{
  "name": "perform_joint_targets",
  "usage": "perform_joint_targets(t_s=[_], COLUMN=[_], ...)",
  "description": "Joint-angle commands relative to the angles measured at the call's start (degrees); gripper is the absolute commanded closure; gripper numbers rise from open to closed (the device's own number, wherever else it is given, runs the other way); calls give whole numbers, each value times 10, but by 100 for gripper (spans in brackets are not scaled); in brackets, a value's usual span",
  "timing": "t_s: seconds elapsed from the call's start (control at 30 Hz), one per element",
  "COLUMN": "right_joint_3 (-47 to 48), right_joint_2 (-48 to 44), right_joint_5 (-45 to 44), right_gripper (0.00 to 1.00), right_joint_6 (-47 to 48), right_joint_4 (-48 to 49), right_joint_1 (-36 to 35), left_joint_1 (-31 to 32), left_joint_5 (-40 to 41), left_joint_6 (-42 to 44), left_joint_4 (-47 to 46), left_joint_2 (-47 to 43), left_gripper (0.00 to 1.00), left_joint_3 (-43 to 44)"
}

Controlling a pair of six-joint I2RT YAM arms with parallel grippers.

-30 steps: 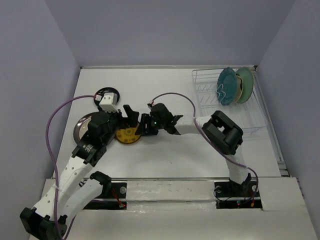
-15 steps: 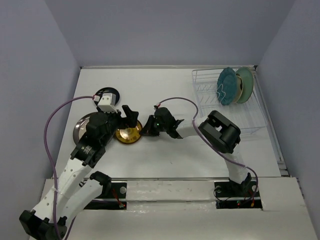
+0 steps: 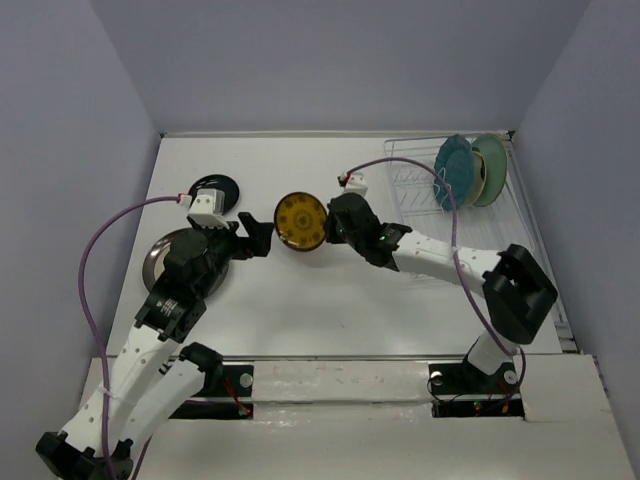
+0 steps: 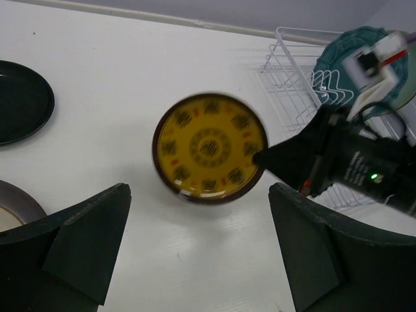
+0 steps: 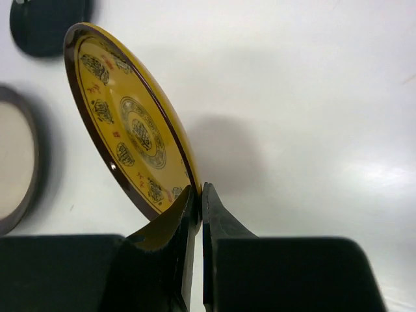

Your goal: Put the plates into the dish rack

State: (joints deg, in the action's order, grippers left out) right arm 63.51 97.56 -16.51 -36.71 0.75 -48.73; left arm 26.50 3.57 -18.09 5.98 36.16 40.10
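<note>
Round glossy yellow plate (image 3: pixel 300 221), dark rim, patterned.

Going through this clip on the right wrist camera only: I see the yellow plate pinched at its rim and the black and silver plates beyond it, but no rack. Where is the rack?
Observer: The dish rack stands at the far right corner of the table.
Operator: Anything loaded yet?
Observer: Two plates stand upright in it, a teal plate and a pale plate behind it.
Operator: And the left arm?
Observer: The left pincer is open and empty, facing the yellow plate from its other side.
</note>
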Motion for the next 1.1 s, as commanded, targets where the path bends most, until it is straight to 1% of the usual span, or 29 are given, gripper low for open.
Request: perform_joint_targets(t_s=[0.0,0.03,0.1,0.13,0.2,0.23,0.27,0.3,0.33,0.43,0.5,0.57,0.6,0.7,1.07], right_joint_3=[120,133,152,167,181,186,191,200,205,232,249,265,271,277,236], right_joint_2=[-90,-94,-97,-98,-94,-93,-92,-88,-83,-53,-32,-16,-10,11,40], right_joint_5=[-324,-350,-391,-403,-433,-438,-437,-433,-432,-430,-413,-398,-387,-361,-296], right_gripper=[93,93,93,93,93,93,93,93,93,93,93,93,93,93,93], right_joint_6=[293,328,390,440,481,505,511,523,527,531,524,495,483,464,380], right_joint_4=[-75,-76,-76,-76,-76,-74,-76,-78,-80,-104,-123,-150,-174,-188,-212], right_joint_1=[12,22,68,85,121,164,184,219,235,270,298,319,319,333,339], left_joint_1=[-1,0,5,6,7,8,9,13,14,17,18,19,19,18,19], left_joint_5=[1,0,-3,-6,-6,-5,-5,-5,-6,-7,-7,-7,-7,-4,-5], left_joint_6=[5,5,6,7,8,8,9,8,8,9,9,9,10,10,11], left_joint_4=[-18,-18,-18,-20,-19,-18,-19,-20,-19,-19,-19,-21,-21,-20,-22], left_joint_2=[-15,-17,-20,-23,-27,-28,-30,-31,-30,-30,-29,-29,-29,-27,-12], left_gripper=[2,2,2,2,2,2,2,2,2,2,2,2,2,2,2], left_joint_3=[5,5,4,3,2,2,2,3,2,2,2,2,2,2,3])
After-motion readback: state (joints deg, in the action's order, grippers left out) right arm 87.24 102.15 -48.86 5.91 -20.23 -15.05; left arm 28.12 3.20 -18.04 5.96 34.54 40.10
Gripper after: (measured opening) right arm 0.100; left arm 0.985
